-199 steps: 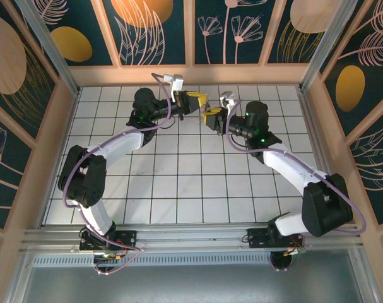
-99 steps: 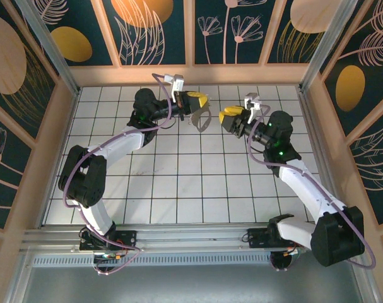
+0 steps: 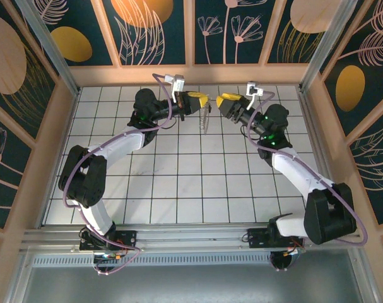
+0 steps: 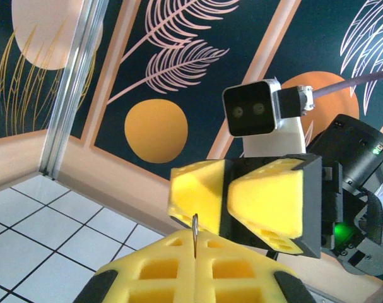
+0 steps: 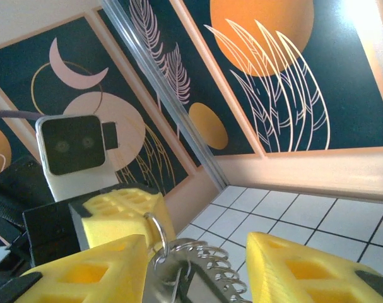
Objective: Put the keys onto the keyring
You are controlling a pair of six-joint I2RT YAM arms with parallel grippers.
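Now the left gripper (image 3: 197, 100) is clamped tight on the keyring (image 3: 205, 118), its strap dangling free, while the right gripper (image 3: 226, 101) faces it close by, fingers parted, holding nothing.

One keyring (image 3: 205, 118), two grippers (image 3: 200, 101) (image 3: 224, 101) (left and right)

The keyring (image 5: 204, 265) shows bright, polished metal coils. Fingers (image 5: 292, 268) of the right gripper (image 5: 197, 246) are matt yellow plastic with a faintly grainy face. At 4 o'clock from them, the table (image 5: 292, 214) is smooth white tile with a soft sheen.
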